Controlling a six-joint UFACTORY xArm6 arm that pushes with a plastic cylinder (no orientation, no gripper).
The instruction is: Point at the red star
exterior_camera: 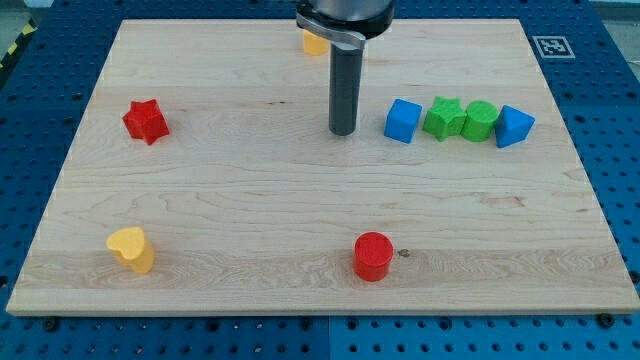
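Presently, my tip (343, 132) rests on the surface (250, 200) just left of the blue cube (402, 120), well apart from the red star (146, 121) at far left. The end effector is a plain rod, no jaws, gripping nothing. Judged: pointing not yet achieved; the whole leftward traverse remains.

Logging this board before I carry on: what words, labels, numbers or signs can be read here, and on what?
No readable words, brands or numbers anywhere.
One sign only: a black-and-white square marker on the blue table surface, just outside the wooden board's corner at the view's top right; it is a pattern, not text.
The blocks carry no markings.
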